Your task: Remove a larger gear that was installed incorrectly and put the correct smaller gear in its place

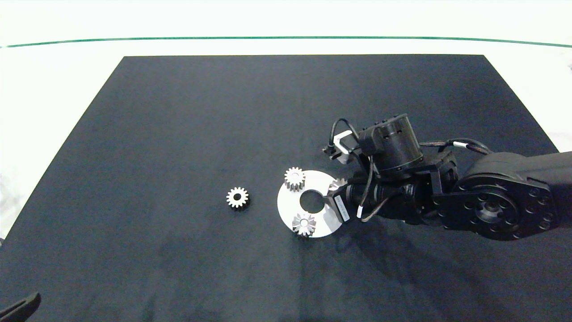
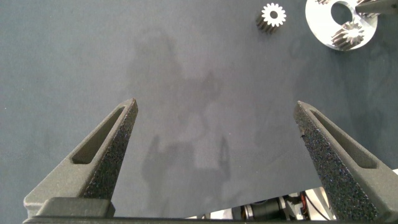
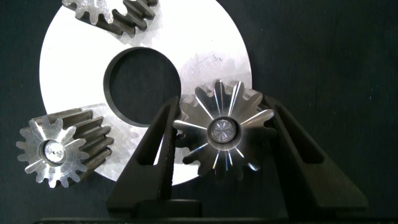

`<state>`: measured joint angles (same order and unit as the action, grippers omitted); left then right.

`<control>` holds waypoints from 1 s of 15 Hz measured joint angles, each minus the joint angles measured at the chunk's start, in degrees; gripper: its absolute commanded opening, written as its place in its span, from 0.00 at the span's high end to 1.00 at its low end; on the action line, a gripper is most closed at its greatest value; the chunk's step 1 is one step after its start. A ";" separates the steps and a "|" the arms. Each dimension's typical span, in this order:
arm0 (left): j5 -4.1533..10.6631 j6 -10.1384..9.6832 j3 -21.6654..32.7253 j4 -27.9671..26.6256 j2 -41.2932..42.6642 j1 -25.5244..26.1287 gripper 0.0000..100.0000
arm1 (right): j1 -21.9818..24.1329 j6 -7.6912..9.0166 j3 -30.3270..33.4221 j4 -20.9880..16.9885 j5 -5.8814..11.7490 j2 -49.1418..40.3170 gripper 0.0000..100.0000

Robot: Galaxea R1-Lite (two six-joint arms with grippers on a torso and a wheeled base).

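Right gripper [image 3: 224, 134]: comes in from the right over the right rim of the plate, its two grey fingers [image 3: 152, 140] pressed against opposite sides of the larger gear, pinching it.
Larger gear [image 3: 222, 130]: silver, with long pointed star-like teeth and a small centre hub; it sits on the right part of the plate, between the right gripper's fingers. In the head view only a bit of it [image 1: 337, 183] shows beside the arm.
Plate [image 1: 288, 205]: a round silver disc with a wide round hole in its middle, lying flat on the dark mat right of centre.
Far gear [image 1: 295, 178]: a blunt-toothed gear standing on the plate's far-left rim.
Near gear [image 1: 304, 223]: another toothed gear on the plate's near rim, with a star-like face.
Smaller gear [image 1: 237, 197]: pale, with short blunt teeth and a wide centre bore; it lies alone on the mat, left of the plate and apart from it.
Mat [image 1: 178, 134]: dark, covering most of the white table [image 1: 53, 80].
Left gripper [image 2: 214, 162]: parked at the near left corner above bare mat, its fingers spread wide with nothing between them.
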<state>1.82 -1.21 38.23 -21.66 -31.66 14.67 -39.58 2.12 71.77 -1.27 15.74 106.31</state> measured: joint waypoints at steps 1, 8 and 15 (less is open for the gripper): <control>0.00 0.00 -0.06 -0.02 -0.01 0.00 0.00 | -0.05 -0.06 0.00 -0.13 -0.04 -0.22 0.69; 0.00 0.02 -0.44 0.06 -0.01 0.02 0.00 | -0.29 2.30 0.04 -0.68 -0.01 -1.46 0.69; 0.00 -0.05 -0.44 0.09 0.00 0.02 0.00 | -0.32 3.55 0.43 -0.71 -0.04 -2.46 0.69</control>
<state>1.82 -1.26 37.79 -21.58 -31.66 14.69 -39.90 5.67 72.19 -1.97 15.70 103.85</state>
